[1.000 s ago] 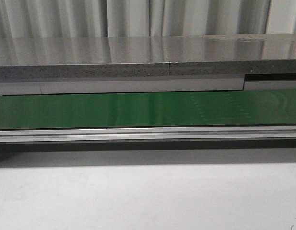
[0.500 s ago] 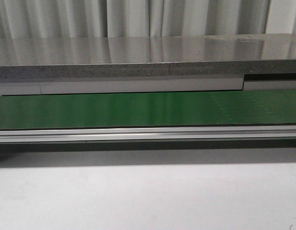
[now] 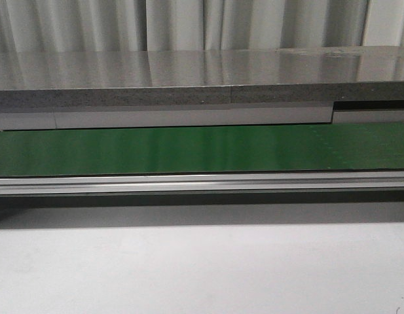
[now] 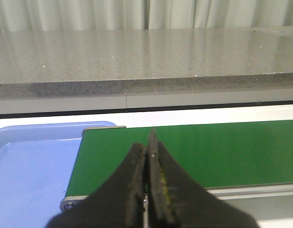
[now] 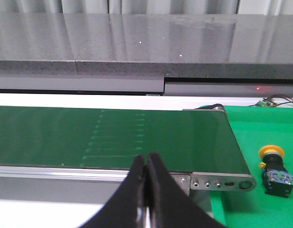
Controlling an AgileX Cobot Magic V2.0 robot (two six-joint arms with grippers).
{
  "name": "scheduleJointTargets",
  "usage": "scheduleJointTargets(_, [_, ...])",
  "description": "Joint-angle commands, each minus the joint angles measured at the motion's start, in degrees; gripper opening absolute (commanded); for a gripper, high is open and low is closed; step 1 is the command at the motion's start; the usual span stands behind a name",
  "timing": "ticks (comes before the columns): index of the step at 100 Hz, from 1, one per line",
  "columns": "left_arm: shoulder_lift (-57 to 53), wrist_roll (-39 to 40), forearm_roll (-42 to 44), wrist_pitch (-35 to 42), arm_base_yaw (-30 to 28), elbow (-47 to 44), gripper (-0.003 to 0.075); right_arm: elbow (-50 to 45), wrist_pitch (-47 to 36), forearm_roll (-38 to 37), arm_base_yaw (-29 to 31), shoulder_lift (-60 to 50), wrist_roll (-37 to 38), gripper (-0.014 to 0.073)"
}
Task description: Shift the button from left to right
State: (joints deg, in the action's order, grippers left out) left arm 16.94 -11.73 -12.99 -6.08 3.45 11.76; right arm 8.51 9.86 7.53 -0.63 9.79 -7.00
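My left tool is pressed fully together, its two dark fingers meeting in a thin seam at the bottom centre of the left wrist picture, with nothing between them. Behind it the green belt runs across the middle of that frame to the right edge, and a blue tray lies at lower left, just beside the belt's end.

My right tool is likewise pinched tight and carries nothing; its tips sit at bottom centre of the right wrist picture, in front of the belt's metal side rail.

The button shows only in the right wrist picture, at the lower right of the frame. It rests on a green mat past the belt's roller end, near that end but apart from it, yellow head toward the top of the frame and black body below. It is well apart from my right tool.

In the front picture the belt crosses the middle of the frame as a bare green band, a grey counter above it and a pale surface filling the lower part. Neither tool appears there.
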Motion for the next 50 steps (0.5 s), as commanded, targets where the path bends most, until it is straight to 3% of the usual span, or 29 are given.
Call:
scheduleJointTargets(1, [0.3,0.0,-0.7,4.4,0.6,1.8,-0.0020,-1.4,-5.6,-1.3,0.2,-3.9,0.8,-0.0067])
scheduleJointTargets(20, [0.3,0.0,-0.7,4.4,0.6,1.8,-0.0020,-7.2,-5.7,-1.3,0.9,-11.8,0.8,-0.0067])
scheduleJointTargets(50, [0.3,0.0,-0.7,4.4,0.6,1.8,-0.0020,-9.3,-5.8,-1.2,1.3,-11.5,0.8,-0.0067])
